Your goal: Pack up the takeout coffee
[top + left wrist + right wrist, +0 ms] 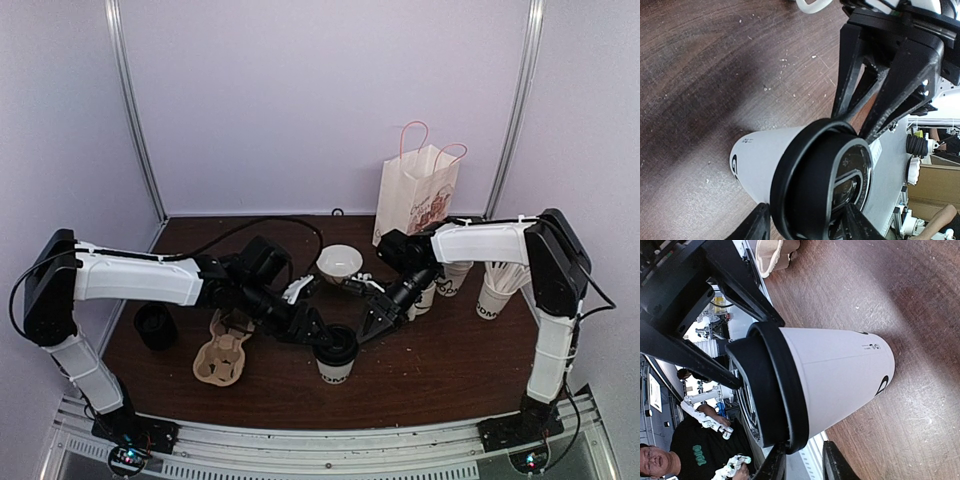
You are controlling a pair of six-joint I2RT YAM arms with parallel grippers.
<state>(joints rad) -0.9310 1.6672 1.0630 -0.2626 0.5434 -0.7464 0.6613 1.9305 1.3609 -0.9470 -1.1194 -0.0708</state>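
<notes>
Here the cup [337, 368] stands upright near the front middle of the desk [440, 370], its black lid [337, 345] on. The left end effector [318, 338] comes in from the left with its fingers at the lid's rim. The right end effector [362, 326] reaches in from the right, its fingers [900, 95] meeting the lid's rim; whether they pinch it I cannot tell. A pulp carrier [222, 352] lies to the left of the cup, and a paper bag [418, 195] stands at the back.
</notes>
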